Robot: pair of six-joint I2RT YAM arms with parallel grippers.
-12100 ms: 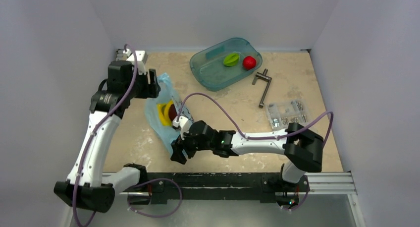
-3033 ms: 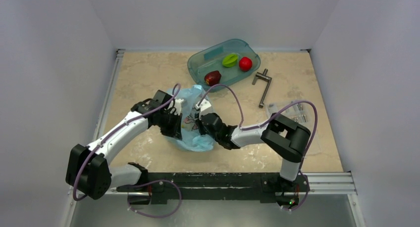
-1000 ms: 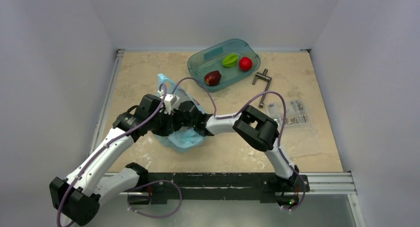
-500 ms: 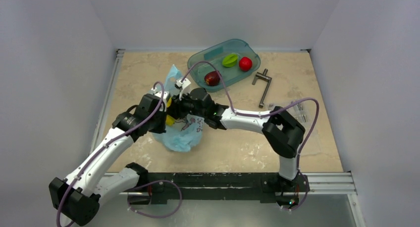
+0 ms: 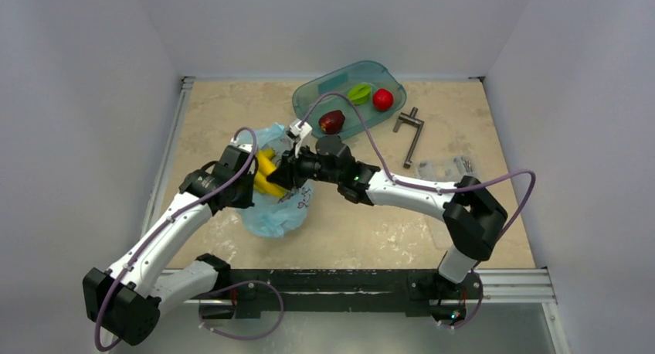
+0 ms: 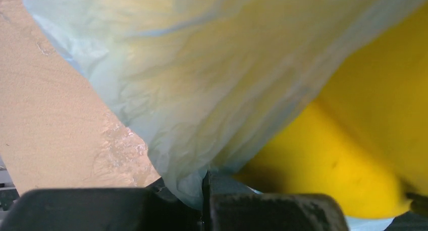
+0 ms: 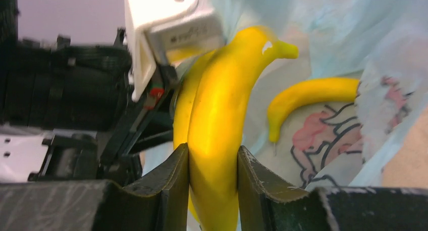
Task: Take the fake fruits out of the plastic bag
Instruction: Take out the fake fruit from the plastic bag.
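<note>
The light-blue plastic bag (image 5: 272, 213) with its cartoon print (image 7: 323, 135) lies at the table's middle left. My left gripper (image 5: 246, 185) is shut on a fold of the bag's film (image 6: 202, 90), and its jaws meet on the plastic (image 6: 206, 189). The yellow banana (image 5: 266, 174) sticks out of the bag's mouth. My right gripper (image 7: 213, 176) is shut on the banana (image 7: 217, 115), a finger pressed to each side. A second yellow curve (image 7: 310, 92) shows beside it. The dark maroon fruit (image 5: 331, 122) sits in the teal tray (image 5: 378, 69).
A green ridged fruit (image 5: 358, 93) and a bright red round fruit (image 5: 382, 99) share the tray at the back. A metal handle (image 5: 410, 134) and a clear packet of small parts (image 5: 448, 168) lie at the right. The left wrist's white camera block (image 7: 166, 24) is close to the banana.
My right gripper closed on the banana inside the bag. The left gripper keeps its hold on the bag, which has sagged lower.
</note>
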